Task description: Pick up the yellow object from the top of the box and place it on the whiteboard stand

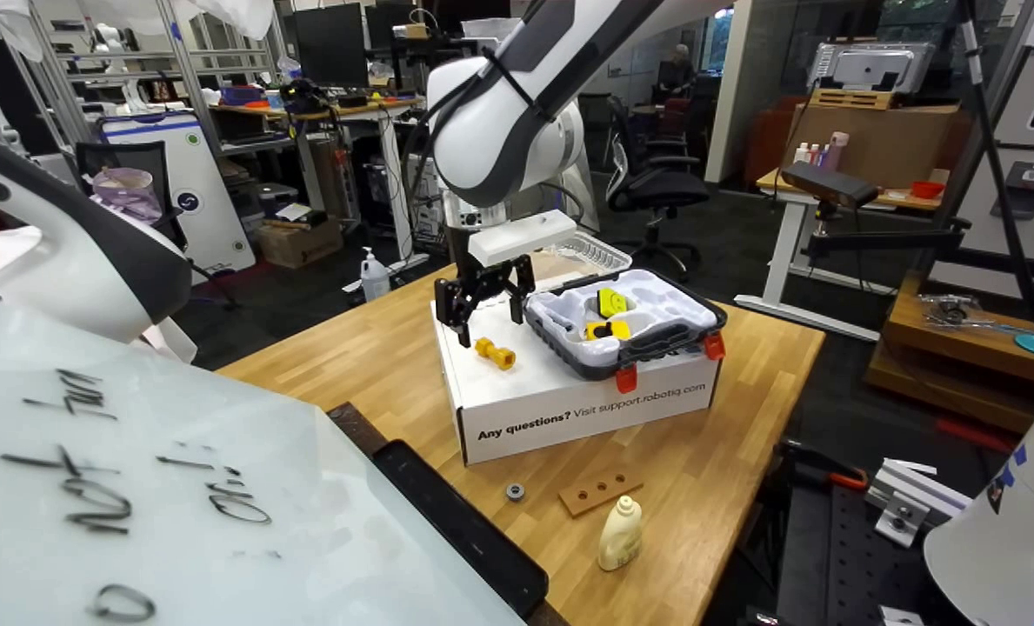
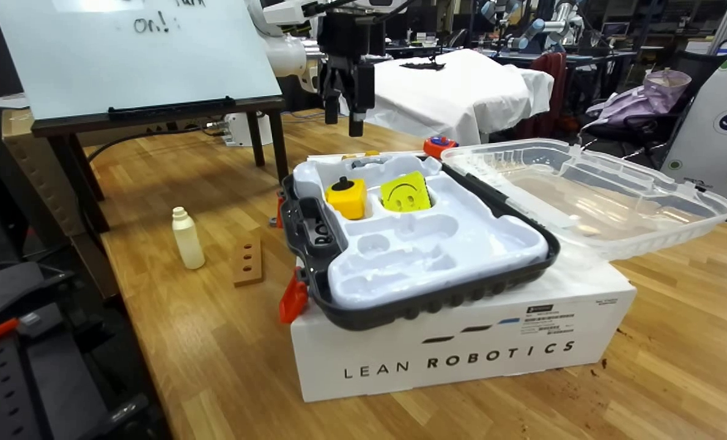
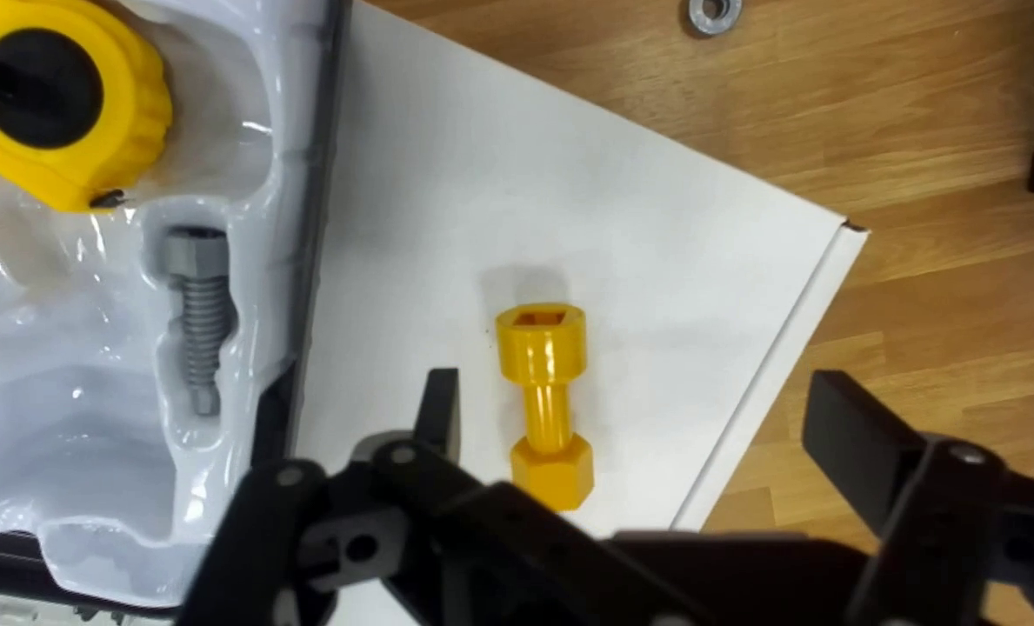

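Observation:
The yellow bolt-like object (image 1: 495, 353) lies on the white box (image 1: 482, 417), beside an open case. In the wrist view the yellow object (image 3: 548, 417) shows a round head, thin shaft and hexagonal end. In an exterior view the case mostly hides it. My gripper (image 1: 490, 329) is open and empty above the box, pointing down. In the wrist view the object lies between the gripper's fingers (image 3: 637, 396), nearer the left one; the fingers do not touch it. The whiteboard (image 1: 290, 522) rests on a dark stand (image 2: 265, 107) with a black ledge (image 1: 464, 530).
The open case (image 2: 436, 293) on the box holds a yellow tape measure (image 2: 346, 198), a yellow smiley block (image 2: 406, 192) and a grey bolt (image 3: 203, 322). Its clear lid (image 2: 614, 195) hangs outward. A cream bottle (image 1: 621, 535), holed wooden block (image 1: 599, 494) and grey nut (image 1: 515, 492) are on the table.

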{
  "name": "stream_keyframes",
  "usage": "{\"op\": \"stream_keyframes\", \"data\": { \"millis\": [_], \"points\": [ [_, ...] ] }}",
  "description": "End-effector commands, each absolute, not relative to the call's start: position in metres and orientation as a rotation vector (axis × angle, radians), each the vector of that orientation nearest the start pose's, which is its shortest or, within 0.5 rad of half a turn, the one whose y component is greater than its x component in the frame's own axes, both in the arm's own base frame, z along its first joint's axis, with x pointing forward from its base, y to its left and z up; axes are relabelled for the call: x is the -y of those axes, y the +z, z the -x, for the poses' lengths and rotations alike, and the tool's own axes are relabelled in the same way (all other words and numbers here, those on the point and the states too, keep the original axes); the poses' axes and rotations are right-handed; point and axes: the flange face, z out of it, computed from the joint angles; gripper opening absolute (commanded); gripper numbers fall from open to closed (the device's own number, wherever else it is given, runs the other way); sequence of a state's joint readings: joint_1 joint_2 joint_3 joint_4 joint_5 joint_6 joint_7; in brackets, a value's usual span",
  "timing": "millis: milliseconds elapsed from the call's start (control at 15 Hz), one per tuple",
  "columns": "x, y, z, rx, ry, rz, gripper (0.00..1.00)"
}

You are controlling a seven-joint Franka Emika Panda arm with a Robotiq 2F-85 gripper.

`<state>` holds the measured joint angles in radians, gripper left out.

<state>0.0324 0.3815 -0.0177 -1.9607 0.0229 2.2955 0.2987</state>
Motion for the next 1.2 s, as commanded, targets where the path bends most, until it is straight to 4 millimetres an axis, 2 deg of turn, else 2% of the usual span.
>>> {"op": "stream_keyframes", "data": {
  "millis": [0,267,533,800,1133],
  "points": [
    [-0.007,0.273,-0.617,-0.366,0.047,3.127,1.00],
    [-0.007,0.263,-0.618,-0.197,0.073,3.140,1.00],
    [0.001,0.253,-0.626,-0.056,0.074,3.163,1.00],
    [0.009,0.246,-0.634,-0.035,0.082,3.161,1.00],
    [0.000,0.224,-0.636,-0.069,0.132,3.138,1.00]
  ]
}}
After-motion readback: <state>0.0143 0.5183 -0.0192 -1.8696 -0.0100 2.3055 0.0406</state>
